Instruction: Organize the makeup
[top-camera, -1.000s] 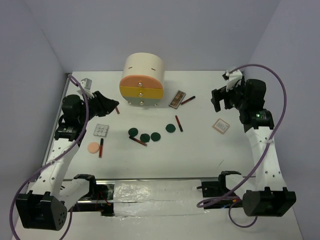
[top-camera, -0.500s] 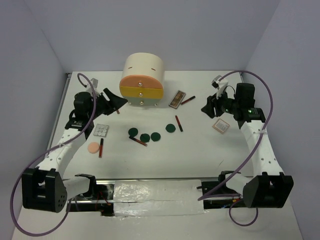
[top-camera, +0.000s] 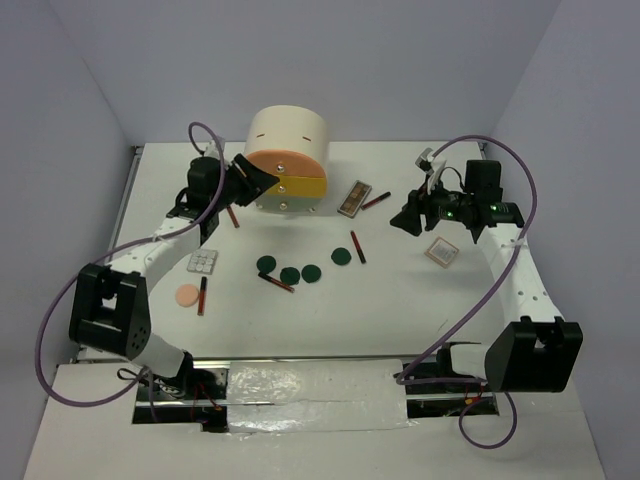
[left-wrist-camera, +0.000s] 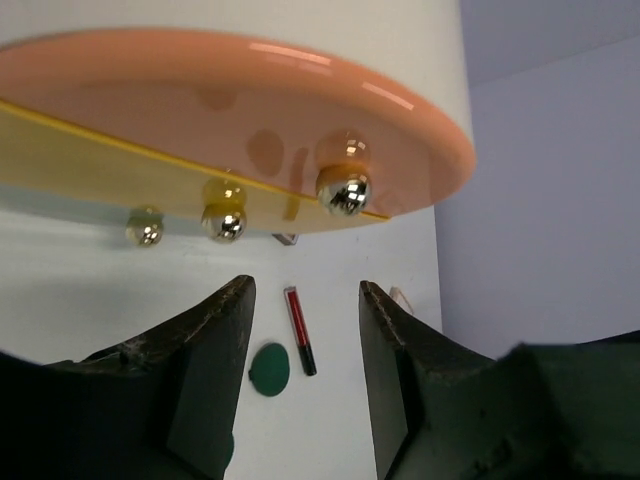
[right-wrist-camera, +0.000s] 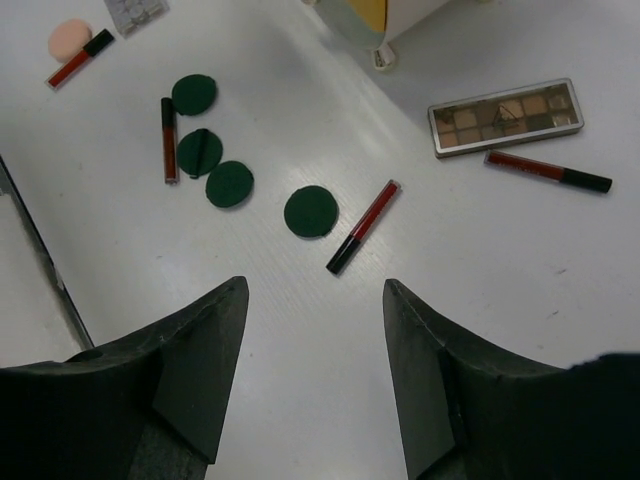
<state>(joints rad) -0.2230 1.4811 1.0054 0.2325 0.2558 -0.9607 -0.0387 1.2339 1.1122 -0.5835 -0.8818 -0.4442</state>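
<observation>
Several dark green discs (top-camera: 302, 269) lie in a row mid-table, with dark-red sticks (top-camera: 356, 246) among them. A brown palette (top-camera: 355, 198) lies right of the cream cabinet (top-camera: 285, 160). A white palette (top-camera: 203, 261) and a peach puff (top-camera: 187, 295) lie at the left, a pinkish square (top-camera: 442, 252) at the right. My left gripper (top-camera: 256, 175) is open and empty, right at the orange drawer's (left-wrist-camera: 230, 120) knob (left-wrist-camera: 343, 192). My right gripper (top-camera: 408, 222) is open and empty above the table, right of the discs (right-wrist-camera: 311, 211).
The cabinet has an orange drawer over a yellow one (top-camera: 296, 184), each with a round metal knob. White walls close in the table at left, back and right. A metal rail (top-camera: 300, 375) runs along the near edge.
My left gripper has swung right from the table's left side up to the cabinet's drawer front. My right gripper has moved left and down towards the table's middle. No makeup item has moved.
</observation>
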